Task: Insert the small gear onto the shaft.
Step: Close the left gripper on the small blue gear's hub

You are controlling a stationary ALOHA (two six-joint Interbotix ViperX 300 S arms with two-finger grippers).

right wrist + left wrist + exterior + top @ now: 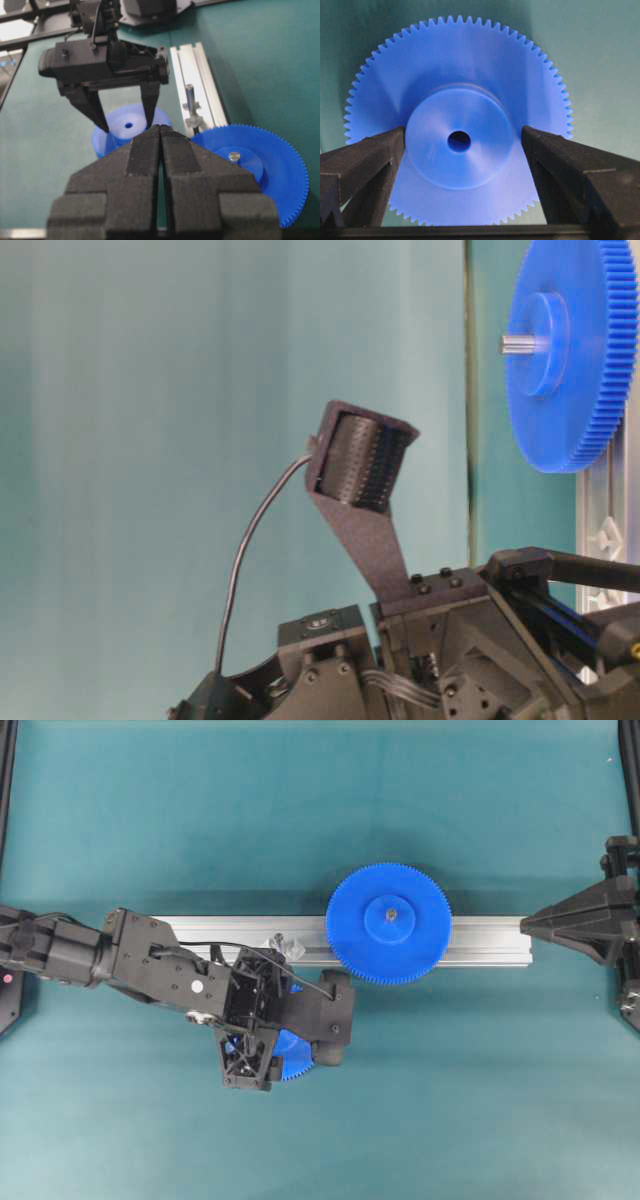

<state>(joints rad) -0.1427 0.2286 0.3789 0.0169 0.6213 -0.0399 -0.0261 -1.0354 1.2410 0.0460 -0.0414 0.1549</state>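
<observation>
The small gear, blue with a raised hub and a dark centre hole, lies flat on the teal mat. My left gripper stands open over it, pointing down, one finger on each side of the hub; a narrow gap shows at the right finger. From overhead the left gripper hides most of the small gear. The shaft, a thin grey pin on a clear base, stands bare on the rail. My right gripper is shut and empty at the rail's right end. The right wrist view shows the shaft beyond the right gripper.
A bigger blue gear with a grey pin end in its hub sits on the aluminium rail, to the right of the shaft. The rail runs left to right across the mat's middle. Black frame posts stand at both side edges.
</observation>
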